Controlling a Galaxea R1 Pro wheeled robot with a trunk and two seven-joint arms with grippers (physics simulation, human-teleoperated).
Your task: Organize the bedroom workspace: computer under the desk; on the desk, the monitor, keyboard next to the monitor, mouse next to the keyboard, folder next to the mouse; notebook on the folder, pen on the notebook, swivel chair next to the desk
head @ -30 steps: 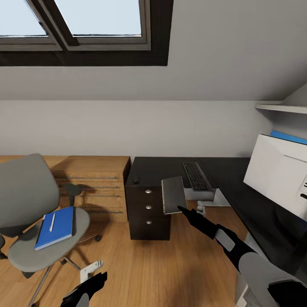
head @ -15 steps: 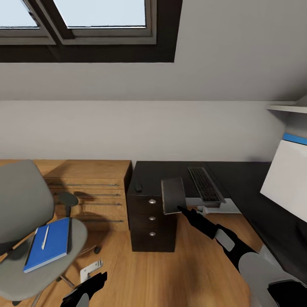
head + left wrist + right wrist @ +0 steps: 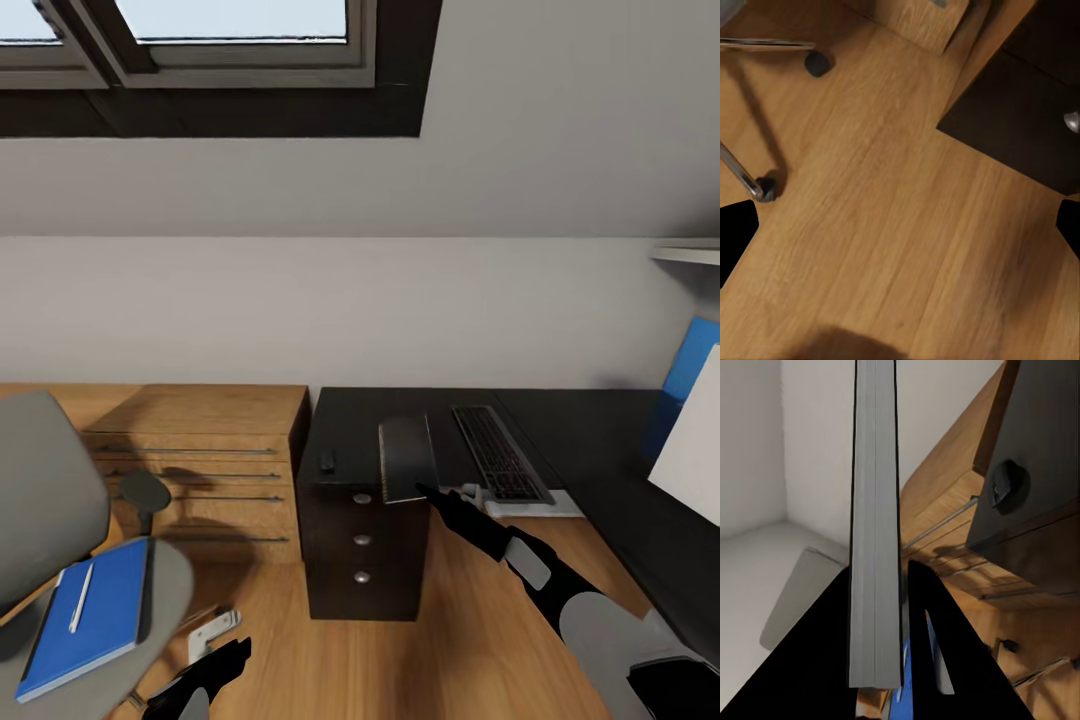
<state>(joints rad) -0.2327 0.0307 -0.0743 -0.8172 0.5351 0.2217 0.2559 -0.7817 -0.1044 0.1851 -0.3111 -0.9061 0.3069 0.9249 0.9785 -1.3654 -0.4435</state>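
Note:
My right gripper (image 3: 424,491) is shut on a thin grey folder (image 3: 405,458), held upright in front of the black desk (image 3: 365,415); the right wrist view shows the folder (image 3: 875,525) edge-on between the black fingers (image 3: 945,652). On the desk lie a dark keyboard (image 3: 499,452) and a small black mouse (image 3: 326,461), whose top (image 3: 1007,484) is also in the right wrist view. The grey swivel chair (image 3: 45,500) at lower left carries a blue notebook (image 3: 80,618) with a white pen (image 3: 79,597) on it. My left gripper (image 3: 214,671) hangs open low over the floor.
A wooden drawer chest (image 3: 200,465) stands left of the desk's black drawer unit (image 3: 360,550). A white panel (image 3: 692,445) with a blue thing (image 3: 690,365) behind it sits at the right edge. A pale object (image 3: 520,503) shows below the keyboard. Chair casters (image 3: 817,61) rest on the wooden floor (image 3: 885,225).
The whole view has shifted: I have come closer to the desk, so the chair slides off to the left and the white panel to the right. The folder stays in my right gripper.

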